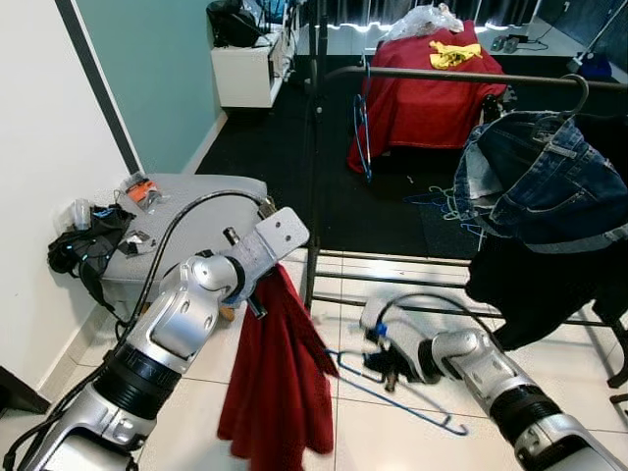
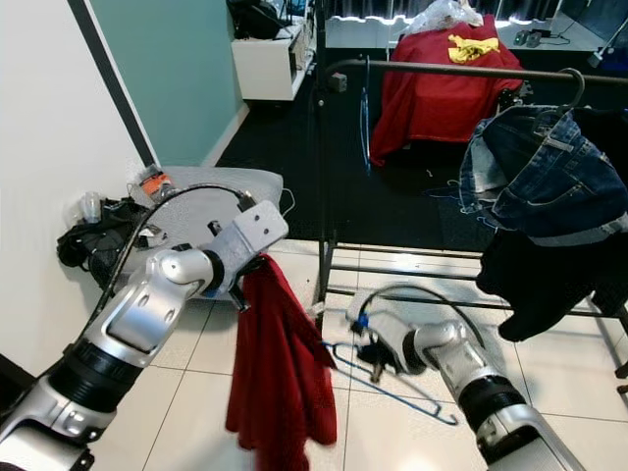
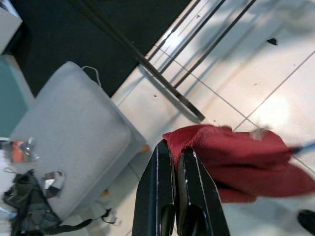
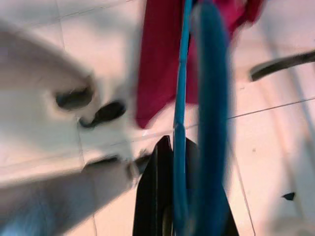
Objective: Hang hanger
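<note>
A: Left gripper (image 3: 176,162) is pinching the red cloth (image 1: 280,383), fingers closed on its edge. Right gripper (image 1: 385,365) is clamping the blue hanger (image 1: 392,391) low over the tiles.

B: Thin wire, probably light and springy; gripping near the hook seems safest. The head views are showing the rail (image 1: 471,77); the right wrist view is giving a close blur of the wire.

The right wrist view is pretty smeared: the blue hanger (image 4: 183,123) runs up the middle as a soft streak, and a fat blurry blue band right of it can't be made out. The pale shape at left is blur too. In the head views the right hand (image 1: 390,366) is mostly hidden behind its own wrist, so its fingers are hard to read. The red cloth (image 1: 280,388) is cut off at the bottom edge, and the jeans (image 1: 545,177) by the right edge.
</note>
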`<state>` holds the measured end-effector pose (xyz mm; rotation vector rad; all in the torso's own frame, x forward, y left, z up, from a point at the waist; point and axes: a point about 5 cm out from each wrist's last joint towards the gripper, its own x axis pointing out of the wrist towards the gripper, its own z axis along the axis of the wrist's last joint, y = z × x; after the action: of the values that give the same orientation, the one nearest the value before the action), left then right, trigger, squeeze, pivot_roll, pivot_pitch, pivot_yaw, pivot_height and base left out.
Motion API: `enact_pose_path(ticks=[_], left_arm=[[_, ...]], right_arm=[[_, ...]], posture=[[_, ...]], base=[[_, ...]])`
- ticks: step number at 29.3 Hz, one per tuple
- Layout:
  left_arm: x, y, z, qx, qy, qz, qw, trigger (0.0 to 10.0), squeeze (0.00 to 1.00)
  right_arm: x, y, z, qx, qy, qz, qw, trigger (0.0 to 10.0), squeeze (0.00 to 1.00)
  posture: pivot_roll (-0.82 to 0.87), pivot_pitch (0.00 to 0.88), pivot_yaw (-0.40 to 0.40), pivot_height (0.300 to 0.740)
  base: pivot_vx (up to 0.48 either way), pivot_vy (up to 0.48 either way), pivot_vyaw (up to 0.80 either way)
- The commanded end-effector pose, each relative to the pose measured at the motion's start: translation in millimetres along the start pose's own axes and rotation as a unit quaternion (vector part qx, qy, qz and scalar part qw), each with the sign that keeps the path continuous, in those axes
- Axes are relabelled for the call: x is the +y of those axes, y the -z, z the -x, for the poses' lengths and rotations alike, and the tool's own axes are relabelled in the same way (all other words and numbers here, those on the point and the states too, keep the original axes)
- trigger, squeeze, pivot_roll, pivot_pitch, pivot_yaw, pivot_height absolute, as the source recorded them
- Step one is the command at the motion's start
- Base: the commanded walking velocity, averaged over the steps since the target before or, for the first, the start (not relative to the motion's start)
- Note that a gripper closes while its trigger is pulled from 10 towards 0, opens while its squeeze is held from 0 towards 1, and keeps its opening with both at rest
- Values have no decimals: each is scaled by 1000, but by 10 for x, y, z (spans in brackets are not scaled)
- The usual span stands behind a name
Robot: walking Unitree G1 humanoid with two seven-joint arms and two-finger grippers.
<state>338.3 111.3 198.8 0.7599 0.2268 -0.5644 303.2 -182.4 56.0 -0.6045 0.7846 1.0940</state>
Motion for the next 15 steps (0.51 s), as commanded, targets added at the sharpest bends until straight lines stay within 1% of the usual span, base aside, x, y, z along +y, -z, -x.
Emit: enact_pose_path(ticks=[1, 3, 4, 5, 6, 7, 8, 10, 11, 12, 13, 14, 15], left_arm=[[108, -59, 39, -16, -18, -7, 1000, 10000, 0], [117, -51, 38, -13, -25, -7, 1000, 10000, 0], [117, -51, 38, -13, -25, -7, 1000, 10000, 0], [139, -22, 46, -6, -34, -6, 999, 10000, 0], [139, -22, 46, -6, -34, -6, 999, 10000, 0], [156, 2, 53, 0, -41, -6, 999, 10000, 0], [179, 30, 66, 4, -47, -4, 999, 10000, 0], [179, 30, 66, 4, -47, -4, 999, 10000, 0], [196, 51, 79, 6, -50, -4, 999, 10000, 0], [209, 63, 89, 7, -51, -3, 999, 10000, 0], [209, 63, 89, 7, -51, -3, 999, 10000, 0], [218, 69, 96, 8, -51, -4, 999, 10000, 0], [218, 69, 96, 8, -51, -4, 999, 10000, 0]], right_arm=[[27, 59, -14, 30, -6, 1, 1000, 10000, 0], [-46, 104, -1, 40, 44, -40, 997, 10000, 0], [-46, 104, -1, 40, 44, -40, 997, 10000, 0], [-103, 103, -10, 2, 93, -126, 988, 10000, 0], [-103, 103, -10, 2, 93, -126, 988, 10000, 0], [-126, 106, -26, -32, 120, -199, 972, 10000, 0], [-105, 135, -66, -69, 127, -280, 949, 10000, 0], [-105, 135, -66, -69, 127, -280, 949, 10000, 0], [-57, 199, -118, -91, 131, -338, 928, 10000, 0], [-13, 254, -161, -107, 133, -382, 908, 10000, 0], [-13, 254, -161, -107, 133, -382, 908, 10000, 0], [17, 296, -191, -123, 137, -416, 890, 10000, 0], [17, 296, -191, -123, 137, -416, 890, 10000, 0]], posture=[[17, 75, 22, 740], [18, 74, 21, 740], [18, 74, 21, 740], [16, 74, 16, 740], [16, 74, 16, 740], [16, 74, 16, 740], [14, 74, 17, 740], [14, 74, 17, 740], [14, 74, 17, 740], [18, 73, 22, 740], [18, 73, 22, 740], [18, 73, 23, 740], [18, 73, 23, 740]], base=[[0, 0, 0], [0, 0, 0], [0, 0, 0], [0, 0, 0], [0, 0, 0], [0, 0, 0], [0, 0, 0], [0, 0, 0], [0, 0, 0], [0, 0, 0], [0, 0, 0], [0, 0, 0], [0, 0, 0]])
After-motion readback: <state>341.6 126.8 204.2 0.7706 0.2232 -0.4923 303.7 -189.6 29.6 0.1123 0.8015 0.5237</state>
